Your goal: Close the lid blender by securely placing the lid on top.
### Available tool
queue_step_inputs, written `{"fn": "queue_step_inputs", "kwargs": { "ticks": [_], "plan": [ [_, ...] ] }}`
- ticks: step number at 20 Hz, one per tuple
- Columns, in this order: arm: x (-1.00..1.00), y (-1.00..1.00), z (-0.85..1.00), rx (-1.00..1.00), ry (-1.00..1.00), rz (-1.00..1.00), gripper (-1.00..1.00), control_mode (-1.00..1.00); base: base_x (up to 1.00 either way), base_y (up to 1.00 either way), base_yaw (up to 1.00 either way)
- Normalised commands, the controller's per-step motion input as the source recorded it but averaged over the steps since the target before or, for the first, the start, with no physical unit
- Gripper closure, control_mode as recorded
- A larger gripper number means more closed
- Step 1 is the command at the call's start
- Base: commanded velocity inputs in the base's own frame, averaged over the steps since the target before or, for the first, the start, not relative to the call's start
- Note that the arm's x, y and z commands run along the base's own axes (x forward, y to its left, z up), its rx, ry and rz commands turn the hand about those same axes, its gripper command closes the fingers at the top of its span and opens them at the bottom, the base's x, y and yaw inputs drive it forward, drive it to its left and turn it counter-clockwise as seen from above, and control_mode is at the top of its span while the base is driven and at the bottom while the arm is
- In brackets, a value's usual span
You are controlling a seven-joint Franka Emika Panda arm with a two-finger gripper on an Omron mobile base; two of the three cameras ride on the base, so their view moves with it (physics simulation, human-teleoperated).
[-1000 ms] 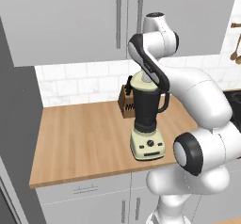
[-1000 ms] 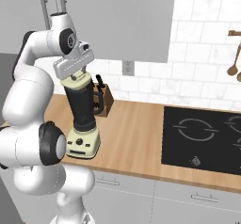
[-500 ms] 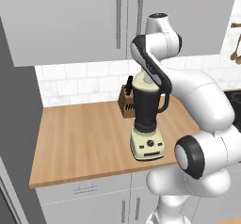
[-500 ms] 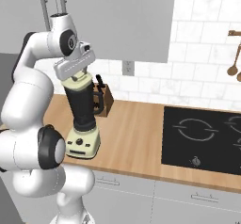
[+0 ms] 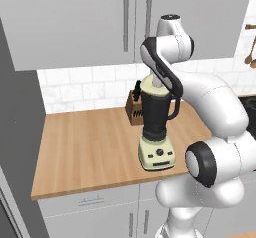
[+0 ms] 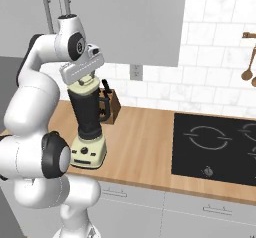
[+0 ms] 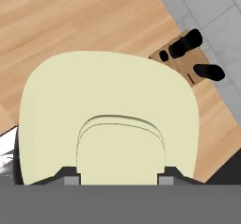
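The lid (image 7: 108, 119) sits atop the blender (image 5: 156, 127), near the counter (image 5: 90, 147) front edge. The gripper (image 7: 117, 173) seems clamped on its knob, though the fingertips are barely visible.

The lid (image 7: 108, 119) was pale cream-green, the blender (image 5: 157, 127) near-black on cream, the counter (image 5: 90, 147) light wood-grained.
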Motion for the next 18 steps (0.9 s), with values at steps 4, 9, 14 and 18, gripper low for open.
{"fn": "queue_step_inputs", "kwargs": {
  "ticks": [4, 9, 14, 18],
  "plan": [
    [0.18, 0.00, -0.19, 0.00, 0.00, -0.01, 1.00, -1.00, 0.00, 0.00, 0.00],
    [0.04, 0.00, -0.29, 0.00, 0.00, 0.00, 1.00, -1.00, 0.00, 0.00, 0.00],
    [0.00, 0.00, -0.48, 0.00, 0.01, 0.00, 1.00, -1.00, 0.00, 0.00, 0.00],
    [0.01, 0.00, -0.38, 0.00, 0.00, 0.00, 1.00, -1.00, 0.00, 0.00, 0.00]
  ]
}}
